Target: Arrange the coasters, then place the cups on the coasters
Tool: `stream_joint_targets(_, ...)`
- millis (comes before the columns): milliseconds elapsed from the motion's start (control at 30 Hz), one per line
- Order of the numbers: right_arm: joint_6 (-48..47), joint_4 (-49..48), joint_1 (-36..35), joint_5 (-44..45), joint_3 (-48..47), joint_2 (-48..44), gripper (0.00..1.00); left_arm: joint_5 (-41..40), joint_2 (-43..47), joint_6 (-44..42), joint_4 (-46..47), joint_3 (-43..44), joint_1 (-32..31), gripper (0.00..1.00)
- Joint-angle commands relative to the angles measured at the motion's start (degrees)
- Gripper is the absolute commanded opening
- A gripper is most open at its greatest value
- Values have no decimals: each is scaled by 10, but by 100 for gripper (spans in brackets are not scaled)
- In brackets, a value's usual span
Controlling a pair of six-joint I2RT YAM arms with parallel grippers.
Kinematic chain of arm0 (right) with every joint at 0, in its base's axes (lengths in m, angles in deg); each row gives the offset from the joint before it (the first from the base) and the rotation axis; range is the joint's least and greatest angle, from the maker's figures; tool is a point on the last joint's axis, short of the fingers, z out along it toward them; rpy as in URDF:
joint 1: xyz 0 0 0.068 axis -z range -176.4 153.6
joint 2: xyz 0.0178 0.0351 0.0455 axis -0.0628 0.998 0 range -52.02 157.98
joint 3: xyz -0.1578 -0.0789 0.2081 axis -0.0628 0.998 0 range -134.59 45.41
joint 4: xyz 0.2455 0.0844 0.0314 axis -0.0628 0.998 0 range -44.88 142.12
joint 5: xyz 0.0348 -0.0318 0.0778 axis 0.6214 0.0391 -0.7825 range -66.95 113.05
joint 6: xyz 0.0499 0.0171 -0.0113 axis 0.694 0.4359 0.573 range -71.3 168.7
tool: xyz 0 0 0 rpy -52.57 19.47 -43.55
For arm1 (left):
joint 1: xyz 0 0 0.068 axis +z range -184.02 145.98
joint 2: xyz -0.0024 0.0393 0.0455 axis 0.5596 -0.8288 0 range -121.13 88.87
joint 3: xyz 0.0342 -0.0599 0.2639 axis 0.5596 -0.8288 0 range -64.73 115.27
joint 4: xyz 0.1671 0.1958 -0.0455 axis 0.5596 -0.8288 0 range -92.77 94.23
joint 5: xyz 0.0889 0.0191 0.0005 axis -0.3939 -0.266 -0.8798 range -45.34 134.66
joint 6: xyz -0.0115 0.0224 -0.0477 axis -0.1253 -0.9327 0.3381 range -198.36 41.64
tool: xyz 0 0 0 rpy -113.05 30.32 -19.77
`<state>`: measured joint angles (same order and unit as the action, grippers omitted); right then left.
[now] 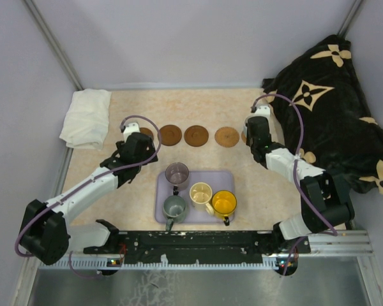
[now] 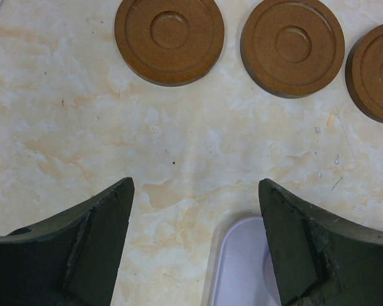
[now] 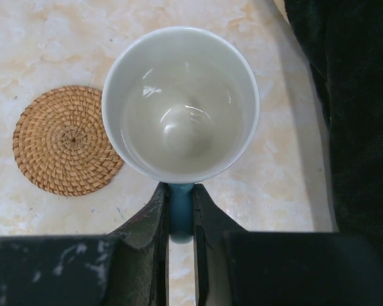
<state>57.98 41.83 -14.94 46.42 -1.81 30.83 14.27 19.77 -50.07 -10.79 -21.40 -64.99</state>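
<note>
Two-armed robot setting out cups: the right gripper [image 3: 180, 191] is clamped tight on the blue handle of a light blue mug [image 3: 180, 105], white inside. It holds the mug at the far right end of a row of coasters [image 1: 196, 135]. In the wrist view the mug's rim overlaps the edge of a woven coaster [image 3: 67, 140], though whether its base touches the table [image 2: 83, 127] cannot be told. The mug sits to the right of that woven disc rather than over it. The step seems to call for no sideways carry, as the cup is already over the row's last coaster, mostly hidden beneath it. A level, gentle descent should follow before the fingers let go, all while keeping clear of the black patterned blanket [image 1: 332, 108] just beside. The left gripper [image 2: 195, 185] hovers with jaws spread wide and empty above bare table, near three brown coasters and a corner of the lavender tray [image 2: 242, 268], where four other mugs [image 1: 200, 192] stand.
</note>
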Motion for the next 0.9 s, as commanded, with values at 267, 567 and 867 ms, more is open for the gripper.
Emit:
stream_joint_targets(267, 1, -90, 15, 12, 4, -33, 0, 8, -5, 1, 20, -11, 5, 84)
stream_joint_targets(567, 9, -106, 20, 0, 18, -27, 0, 11, -11, 0, 22, -13, 5, 84)
stream_joint_targets(867, -7, -131, 20, 7, 18, -42, 0, 16, -17, -1, 27, -13, 4, 84)
